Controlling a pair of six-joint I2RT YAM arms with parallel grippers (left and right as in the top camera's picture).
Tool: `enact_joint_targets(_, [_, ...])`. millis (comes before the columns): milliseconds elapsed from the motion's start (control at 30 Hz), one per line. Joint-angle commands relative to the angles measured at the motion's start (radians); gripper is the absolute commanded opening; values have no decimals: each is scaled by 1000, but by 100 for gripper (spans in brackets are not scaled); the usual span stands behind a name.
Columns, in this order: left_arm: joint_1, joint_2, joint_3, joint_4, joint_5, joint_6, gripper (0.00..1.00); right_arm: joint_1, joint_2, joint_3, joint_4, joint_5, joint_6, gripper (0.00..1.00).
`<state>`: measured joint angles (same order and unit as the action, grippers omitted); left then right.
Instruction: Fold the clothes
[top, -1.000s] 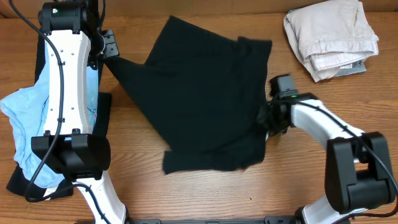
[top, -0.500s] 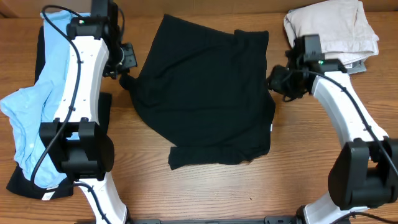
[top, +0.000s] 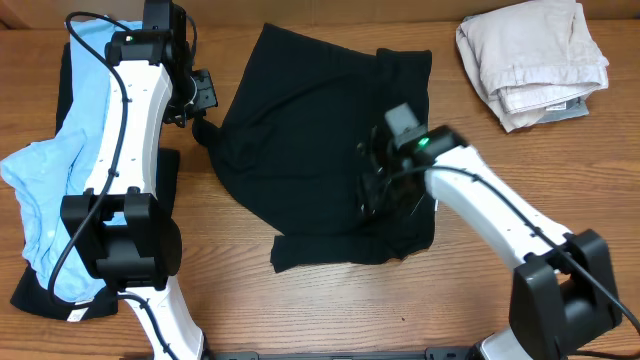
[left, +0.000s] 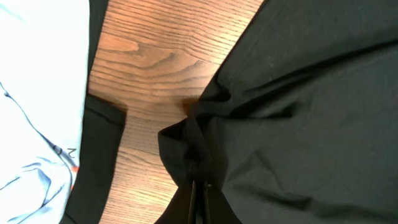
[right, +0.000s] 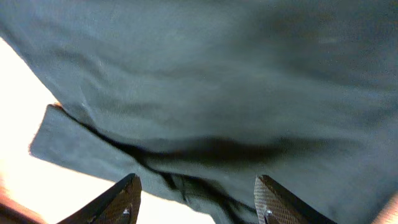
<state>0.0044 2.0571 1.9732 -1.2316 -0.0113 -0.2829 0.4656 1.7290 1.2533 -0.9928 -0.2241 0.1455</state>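
Note:
A plain black garment (top: 310, 130) lies spread in the middle of the table, with a small white label (top: 437, 206) at its right edge. My left gripper (top: 200, 122) is shut on the garment's bunched left corner (left: 199, 155). My right gripper (top: 372, 190) is open and empty, hovering over the garment's lower right part (right: 205, 81). A light blue garment (top: 60, 170) lies over another black one (top: 40, 290) at the left, under my left arm; the blue one also shows in the left wrist view (left: 31, 93).
A folded beige garment (top: 532, 58) lies at the back right corner. Bare wood shows along the table's front edge (top: 330, 310) and to the right of the black garment.
My right arm swung in from the garment's right edge to over its lower right part, jaws open. The left gripper still holds the left corner; the garment has been drawn flatter.

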Motion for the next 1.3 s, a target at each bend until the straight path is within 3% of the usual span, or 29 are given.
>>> enact_joint_targets(0, [8,-17,-4,8,4,-8,4,41,-11,-85,64,44,-19,62])
enact_joint_targets(300, [8,-17,-4,10,4,-6,4,78,-11,-220,152,44,-50,63])
enact_joint_targets(367, [8,-17,-4,10,4,-5,4,78,-11,-220,150,44,-50,59])
enact_joint_targets(400, [8,-17,-4,10,4,-5,4,77,-11,-220,152,44,-50,56])
enact_joint_targets(433, [8,-17,-4,10,4,-4,4,77,-11,-220,154,43,-49,46])
enact_joint_targets(467, [8,-17,-4,10,1,-1,4,77,-11,-220,151,41,-49,21])
enact_joint_targets(500, [8,-17,-4,10,0,3,4,77,-13,-219,145,34,-48,12])
enact_joint_targets(567, [8,-17,-4,10,1,18,4,77,-17,-214,132,3,-48,4])
enact_joint_targets(767, [8,-17,-4,11,0,18,4,40,-80,-160,32,-16,-12,4])
enact_joint_targets(1100, [15,-17,-4,11,2,17,4,-174,-227,-100,-97,-24,-60,4])
enact_joint_targets(1167, [16,-17,-4,10,1,17,4,-158,-224,-107,-102,-45,-93,17])
enact_joint_targets(1233, [18,-17,-4,11,1,18,4,-115,-224,-126,-85,-50,-98,42])
enact_joint_targets(1267, [18,-17,-4,12,1,18,4,-77,-224,-143,-57,-47,-98,60])
